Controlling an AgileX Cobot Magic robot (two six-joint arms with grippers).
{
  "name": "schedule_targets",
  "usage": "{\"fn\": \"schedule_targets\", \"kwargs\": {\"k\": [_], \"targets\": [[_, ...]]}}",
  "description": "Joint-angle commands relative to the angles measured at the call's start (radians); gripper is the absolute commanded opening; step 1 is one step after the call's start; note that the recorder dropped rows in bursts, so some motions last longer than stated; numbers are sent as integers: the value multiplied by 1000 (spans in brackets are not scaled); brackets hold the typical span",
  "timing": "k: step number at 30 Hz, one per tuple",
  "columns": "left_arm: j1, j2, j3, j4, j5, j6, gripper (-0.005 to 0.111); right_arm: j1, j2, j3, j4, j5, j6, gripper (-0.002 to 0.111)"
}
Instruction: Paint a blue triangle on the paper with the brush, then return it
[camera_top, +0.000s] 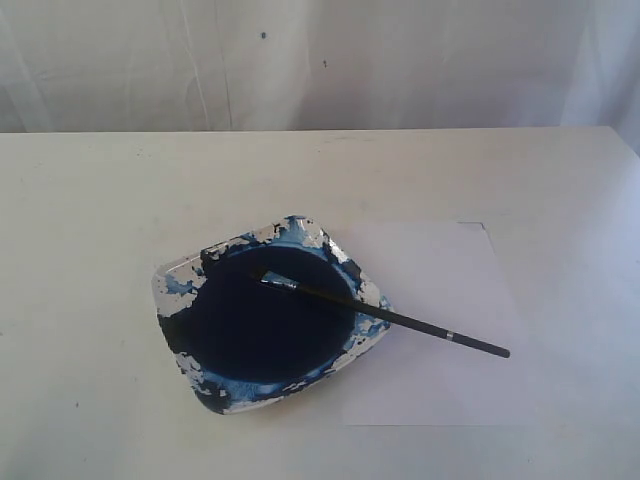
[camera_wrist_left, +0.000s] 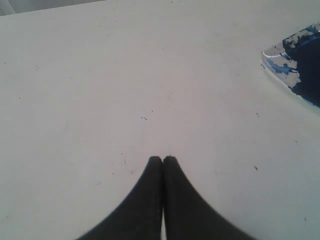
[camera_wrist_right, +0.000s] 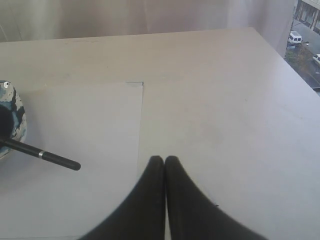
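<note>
Brush, one counted, lies centre-right in the exterior view, bristles in the single paint dish, handle out over the single paper sheet, open table all round; only the wrist views show us the left gripper and right gripper, both clenched, holding nothing.

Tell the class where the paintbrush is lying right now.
In the exterior view the brush lies just right of centre: bristles over the dark paint in the dish, handle resting on its right rim and jutting out over the paper.
</note>
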Motion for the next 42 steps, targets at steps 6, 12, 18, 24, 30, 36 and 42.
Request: {"fn": "schedule_targets", "kwargs": {"k": [6,12,18,24,30,36,42], "targets": [[-7,-4,4,8,-7,-1,0,-6,-6,5,2,-9,-3,0],[-7,-4,4,7,-3,-1,0,-6,-6,5,2,-9,-3,0],[-7,-4,4,7,-3,-1,0,-6,-6,5,2,-11,-3,0],[-7,-4,4,7,-8,-1,0,-6,-6,5,2,-11,-3,0],[-7,-4,4,7,-79,-1,0,-6,-6,5,2,-9,-3,0],[-7,-4,4,7,-113,-1,0,-6,-6,5,2,-9,-3,0],[-7,-4,4,7,-113,-1,0,-6,-6,5,2,-11,-3,0]]}}
